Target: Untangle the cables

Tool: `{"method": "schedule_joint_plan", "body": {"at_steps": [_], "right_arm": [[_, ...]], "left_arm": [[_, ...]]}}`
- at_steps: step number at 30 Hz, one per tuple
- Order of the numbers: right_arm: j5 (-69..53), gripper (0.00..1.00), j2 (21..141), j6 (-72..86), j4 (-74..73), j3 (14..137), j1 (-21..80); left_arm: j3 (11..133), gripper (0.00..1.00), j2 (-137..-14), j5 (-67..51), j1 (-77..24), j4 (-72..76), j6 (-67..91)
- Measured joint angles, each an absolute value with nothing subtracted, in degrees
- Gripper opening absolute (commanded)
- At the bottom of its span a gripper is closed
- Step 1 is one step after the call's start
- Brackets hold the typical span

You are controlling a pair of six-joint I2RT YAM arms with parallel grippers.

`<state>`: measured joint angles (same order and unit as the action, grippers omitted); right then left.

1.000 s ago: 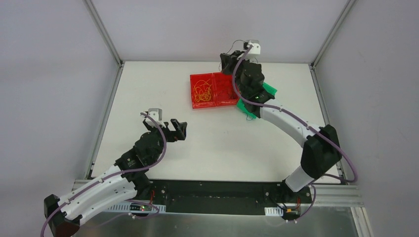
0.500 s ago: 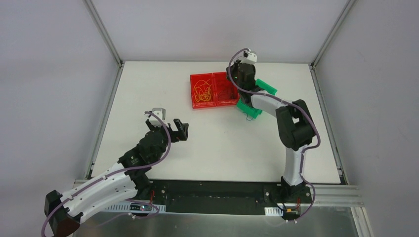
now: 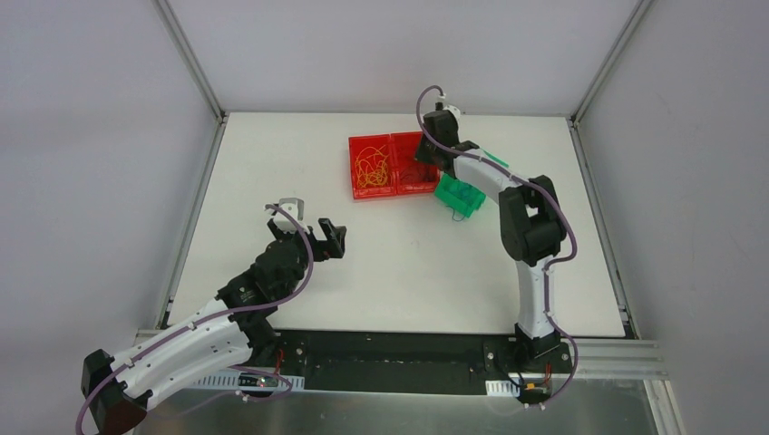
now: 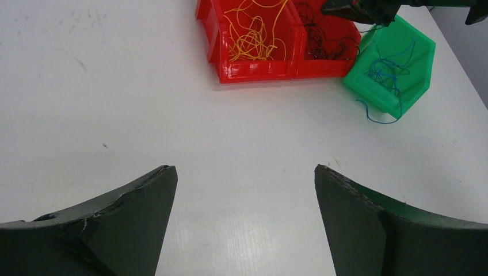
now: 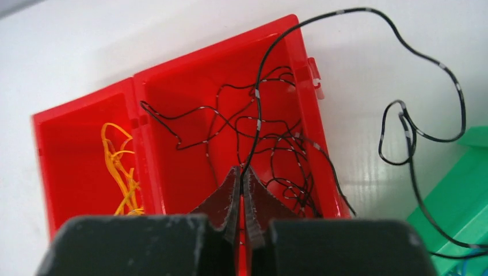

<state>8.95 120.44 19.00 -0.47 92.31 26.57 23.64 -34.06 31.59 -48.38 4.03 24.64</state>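
A white table is sitting inside grey walls. The right gripper is pinching a dark cable — the left gripper is gaping, empty.

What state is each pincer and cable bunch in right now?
left pincer: open, empty, above the table.
right pincer: shut on black cable, over right red bin.
black cable: pinched, looping out past that bin's rim.
yellow cables: loose tangle in left red bin.
dark cables: tangle in right red bin.
blue cables: in green bin, one strand trailing onto table.
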Motion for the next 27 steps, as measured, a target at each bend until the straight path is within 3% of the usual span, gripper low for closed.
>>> {"method": "schedule_joint_plan", "body": {"at_steps": [13, 21, 27], "right_arm": [[25.7, 0.00, 125.1, 3.1, -15.8, 107.0, 38.9], [24.6, 0.00, 125.1, 4.2, -17.3, 106.9, 37.2], [17.0, 0.00, 125.1, 9.1, -17.9, 104.5, 33.9]], "left_arm": [[23.6, 0.92, -33.8, 31.9, -48.4, 4.0, 24.6], [23.6, 0.92, -34.4, 32.1, -48.4, 4.0, 24.6], [23.6, 0.92, -35.0, 32.0, -48.4, 4.0, 24.5]]}}
